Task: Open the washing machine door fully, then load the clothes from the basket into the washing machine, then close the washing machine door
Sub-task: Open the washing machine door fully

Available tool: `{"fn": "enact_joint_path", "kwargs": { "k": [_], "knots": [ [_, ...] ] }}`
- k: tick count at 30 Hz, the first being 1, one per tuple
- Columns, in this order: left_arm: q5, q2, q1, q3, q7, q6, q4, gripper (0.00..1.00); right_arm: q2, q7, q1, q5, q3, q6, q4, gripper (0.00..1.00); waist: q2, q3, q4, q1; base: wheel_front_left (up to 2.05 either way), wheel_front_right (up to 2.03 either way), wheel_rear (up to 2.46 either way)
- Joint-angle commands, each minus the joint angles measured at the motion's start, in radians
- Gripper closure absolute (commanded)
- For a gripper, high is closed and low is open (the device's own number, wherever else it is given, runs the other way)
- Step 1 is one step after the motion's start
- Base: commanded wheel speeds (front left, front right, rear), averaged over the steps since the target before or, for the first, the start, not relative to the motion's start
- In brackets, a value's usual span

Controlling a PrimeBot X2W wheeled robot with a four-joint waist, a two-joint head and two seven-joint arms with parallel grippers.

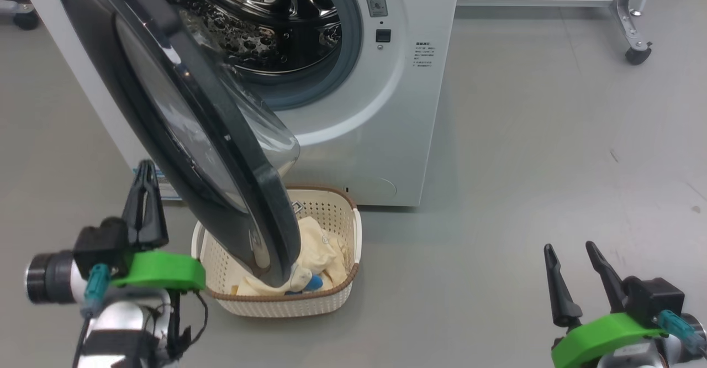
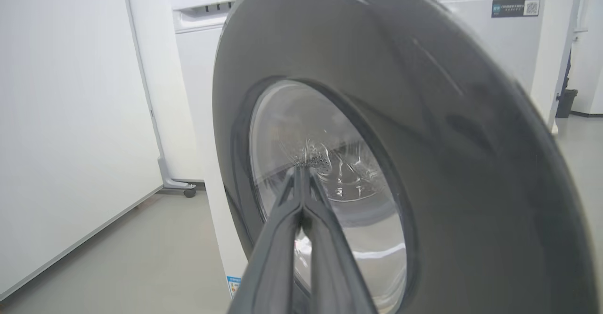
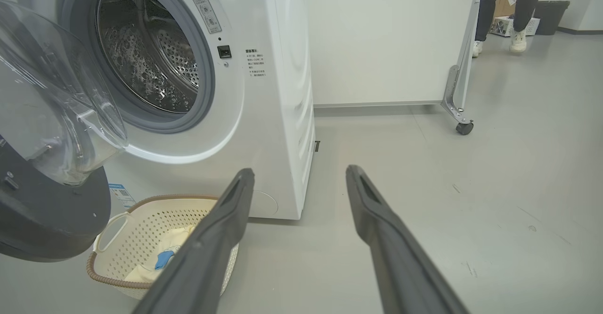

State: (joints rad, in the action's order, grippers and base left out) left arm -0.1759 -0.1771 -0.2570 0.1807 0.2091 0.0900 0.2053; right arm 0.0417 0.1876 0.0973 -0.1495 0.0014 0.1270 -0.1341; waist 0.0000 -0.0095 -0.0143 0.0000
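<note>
Pushing the washing machine door (image 1: 182,130) wider, quickly, suits the clenched left gripper (image 1: 146,166) at lower left; right gripper (image 1: 569,246) spread, empty.

**Three cameras, one shared corner**

The head camera looks forward and down from above the open door (image 1: 182,119). It takes in the drum (image 1: 248,3), the basket (image 1: 331,213) on the floor (image 1: 525,136), and the left end effector (image 1: 146,164) and right end effector (image 1: 569,245) at its lower corners. The left wrist camera sits close against the door's outer face, looking along its own fingers (image 2: 280,243) at the glass. The right wrist camera sits low and farther back, facing the machine (image 3: 235,116). It shares door, drum and basket with the head view.
</note>
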Motion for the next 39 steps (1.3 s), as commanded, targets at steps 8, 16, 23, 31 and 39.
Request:
{"fn": "enact_joint_path", "kwargs": {
  "k": [8, 16, 23, 31, 39],
  "knots": [
    [0.034, -0.016, -0.166, -0.001, -0.047, 0.011, -0.240, 1.00, 0.009, 0.013, -0.038, 0.002, 0.018, 0.004, 0.021, 0.00, 0.0000, 0.004, -0.002, 0.0000, 0.00, 0.00, 0.00],
    [0.010, 0.065, -0.204, 0.155, -0.133, -0.049, -0.331, 1.00, 0.009, 0.018, -0.043, -0.002, 0.021, 0.004, 0.008, 0.00, 0.0000, 0.007, -0.019, 0.0000, 0.00, 0.00, 0.00],
    [-0.052, 0.109, -0.165, 0.263, -0.180, -0.058, -0.268, 1.00, 0.009, 0.018, -0.047, -0.002, 0.030, 0.004, -0.001, 0.00, 0.0000, 0.008, -0.037, 0.0000, 0.00, 0.00, 0.00],
    [-0.138, 0.124, -0.122, 0.349, -0.184, -0.043, -0.155, 1.00, 0.009, 0.012, -0.048, 0.001, 0.033, 0.004, -0.007, 0.00, 0.0000, 0.010, -0.041, 0.0000, 0.00, 0.00, 0.00],
    [-0.183, 0.126, -0.123, 0.375, -0.151, -0.015, -0.050, 1.00, 0.009, 0.008, -0.046, 0.002, 0.036, 0.004, -0.009, 0.00, 0.0000, 0.008, -0.039, 0.0000, 0.00, 0.00, 0.00]
  ]
}}
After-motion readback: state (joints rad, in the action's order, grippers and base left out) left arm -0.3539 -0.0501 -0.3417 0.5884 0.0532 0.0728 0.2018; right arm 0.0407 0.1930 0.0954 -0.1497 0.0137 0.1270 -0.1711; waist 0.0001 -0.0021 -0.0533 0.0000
